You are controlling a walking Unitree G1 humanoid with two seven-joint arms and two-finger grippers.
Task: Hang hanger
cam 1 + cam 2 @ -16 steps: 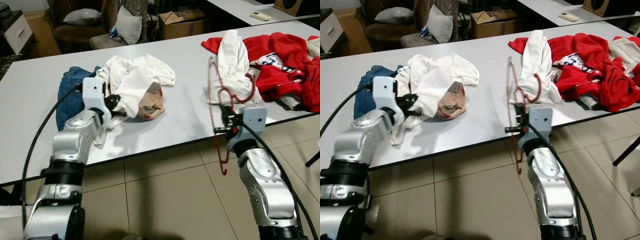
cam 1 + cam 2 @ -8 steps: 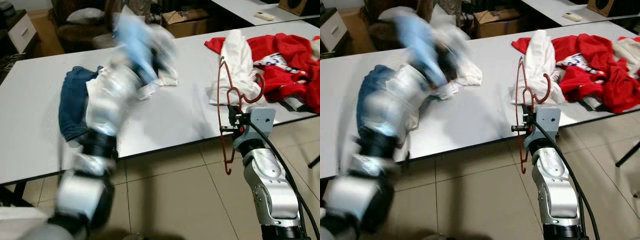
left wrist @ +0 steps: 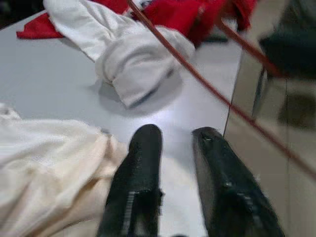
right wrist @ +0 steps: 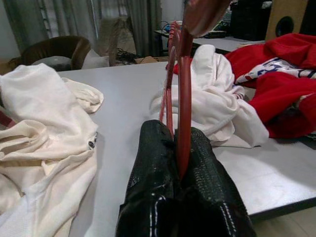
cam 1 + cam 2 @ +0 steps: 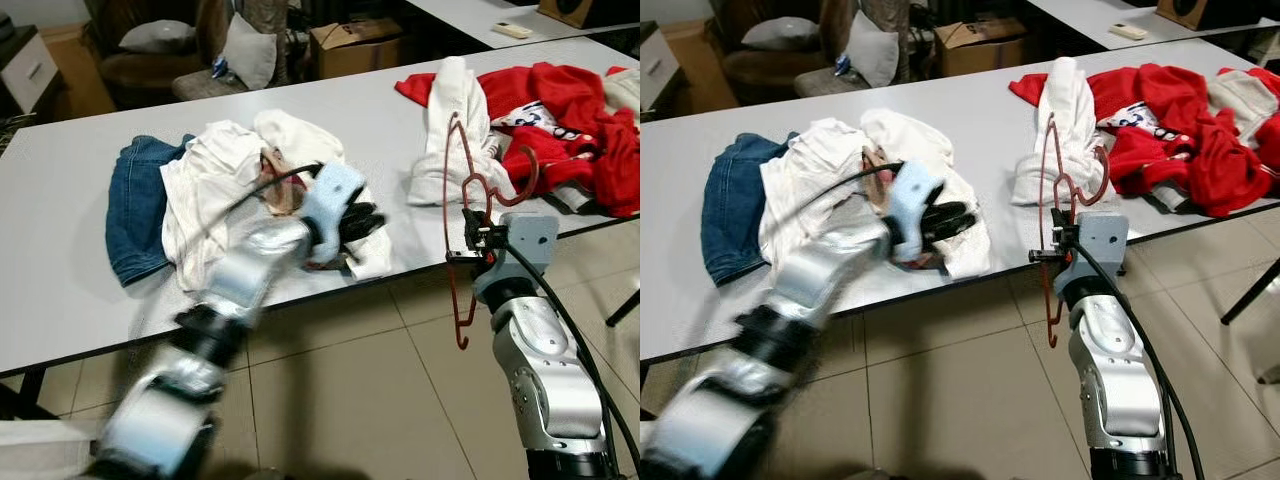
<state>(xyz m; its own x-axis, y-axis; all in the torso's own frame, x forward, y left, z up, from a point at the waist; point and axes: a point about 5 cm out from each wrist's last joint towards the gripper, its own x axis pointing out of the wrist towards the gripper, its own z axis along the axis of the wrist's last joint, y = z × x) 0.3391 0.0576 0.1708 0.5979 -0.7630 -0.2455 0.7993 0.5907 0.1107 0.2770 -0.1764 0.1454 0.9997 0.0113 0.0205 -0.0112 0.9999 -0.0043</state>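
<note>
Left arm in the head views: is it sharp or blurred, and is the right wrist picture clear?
Left eye view: the silver left arm smears near its base, and the left gripper is blurred too. Right wrist view: clear, the right gripper closed on the thin red wire hanger.

1. Long pale grey table [image 5: 60, 200] in front of me, w/ clothes in heaps.
2. Folded blue denim jeans [image 5: 140, 200] at its left.
3. Crumpled white shirt [image 5: 215, 180] just beside jeans, overlapping them.
4. White cloth bundle [image 5: 455, 130] touching red garment pile [image 5: 560, 110] at right.
5. Brown cardboard box [image 5: 355, 45] behind table.
</note>
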